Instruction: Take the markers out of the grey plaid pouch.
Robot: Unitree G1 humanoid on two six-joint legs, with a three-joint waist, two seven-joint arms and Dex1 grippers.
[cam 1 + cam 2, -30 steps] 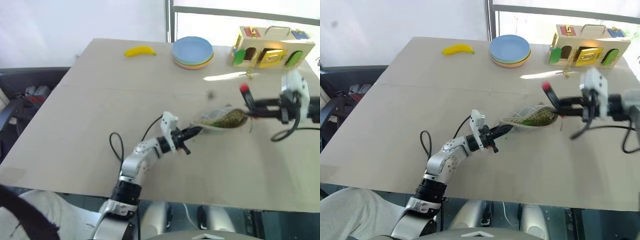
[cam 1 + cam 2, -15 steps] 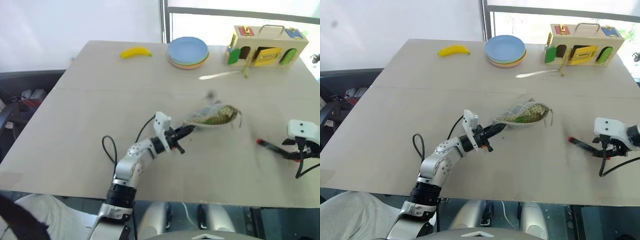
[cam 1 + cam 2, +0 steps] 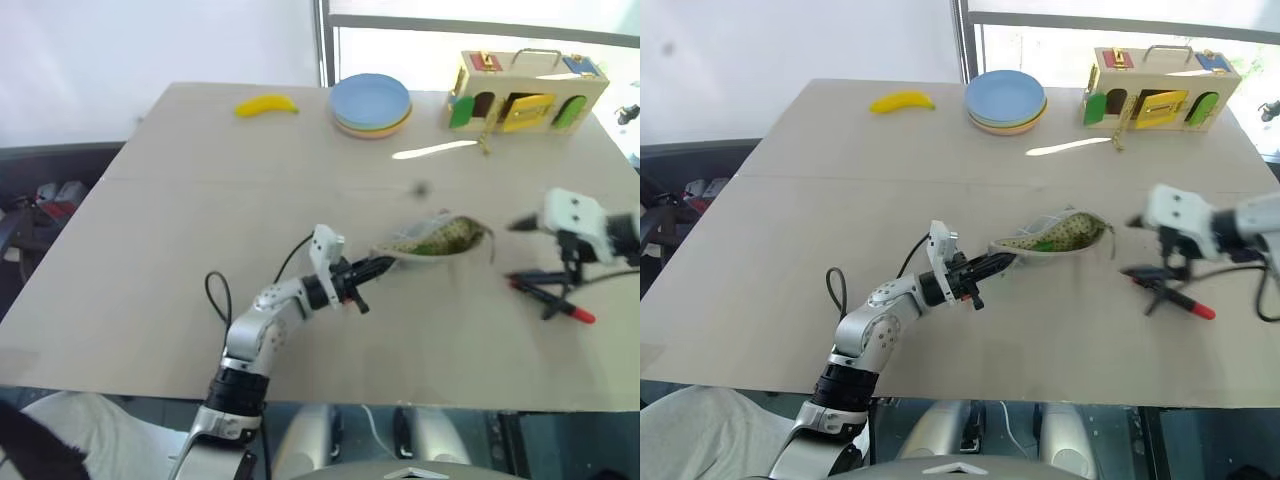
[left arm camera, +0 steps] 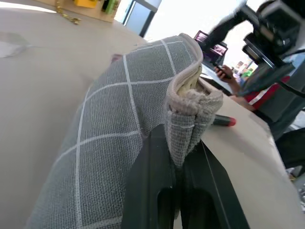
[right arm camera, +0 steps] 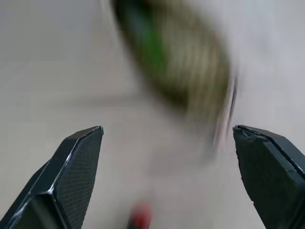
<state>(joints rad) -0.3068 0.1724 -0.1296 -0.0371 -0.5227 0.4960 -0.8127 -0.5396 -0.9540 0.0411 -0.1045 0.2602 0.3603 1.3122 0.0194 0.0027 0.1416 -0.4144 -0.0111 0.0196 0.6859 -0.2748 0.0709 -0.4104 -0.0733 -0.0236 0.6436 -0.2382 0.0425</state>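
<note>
Left eye view: the left gripper (image 3: pixel 378 268) has its fingers clamped together on one end of the grey plaid pouch (image 3: pixel 435 240), pinching a fold of fabric so that the pouch is held just off the counter (image 3: pixel 150 250) with its mouth facing the right arm. Held this way, the yellowish-green lining gapes and the contents can be reached from the free side. Left wrist view: the two black fingers (image 4: pixel 152 191) press the bunched grey cloth between them; the grid lines run over the outer face of the pouch (image 4: pixel 124 119).

Right eye view: the right gripper (image 3: pixel 1155 245) hovers near the pouch's open end, its fingers spread wide and empty. The slim black marker with a red end (image 3: pixel 1175 297) lies on the counter just below and beside that gripper, well clear of the pouch; it is judged to be already taken out. A streak of bright green inside the lining (image 3: pixel 1045 243) is probably the light-green highlighter, though motion blur in the right wrist view leaves this uncertain. If so, half the task remains, and the spread fingers suit a reach into the mouth for it.

Risk: the pouch is soft, so a push from the right could fold the mouth closed.
</note>
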